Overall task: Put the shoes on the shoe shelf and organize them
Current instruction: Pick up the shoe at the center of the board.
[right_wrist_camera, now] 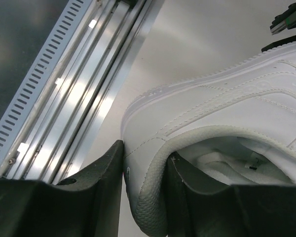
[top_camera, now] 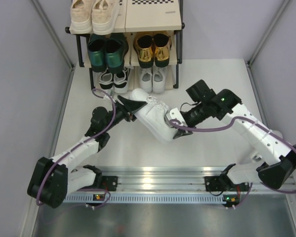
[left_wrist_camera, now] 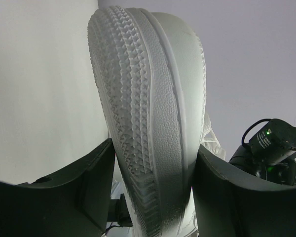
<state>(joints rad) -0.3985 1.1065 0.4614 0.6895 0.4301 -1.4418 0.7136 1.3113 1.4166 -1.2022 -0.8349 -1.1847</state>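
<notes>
White sneaker (top_camera: 153,116) was over the worktop (top_camera: 138,153), near side of the shelf (top_camera: 153,22). My left pincer (top_camera: 130,109) clamped its toe across the sole; right pincer (top_camera: 173,127) pinched the heel collar. I judged it light, sole stiff, collar soft.

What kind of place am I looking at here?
Probably a robot lab test cell: two arms bolted to a metal rail, plain grey walls, a shoe rack staged on the table.
</notes>
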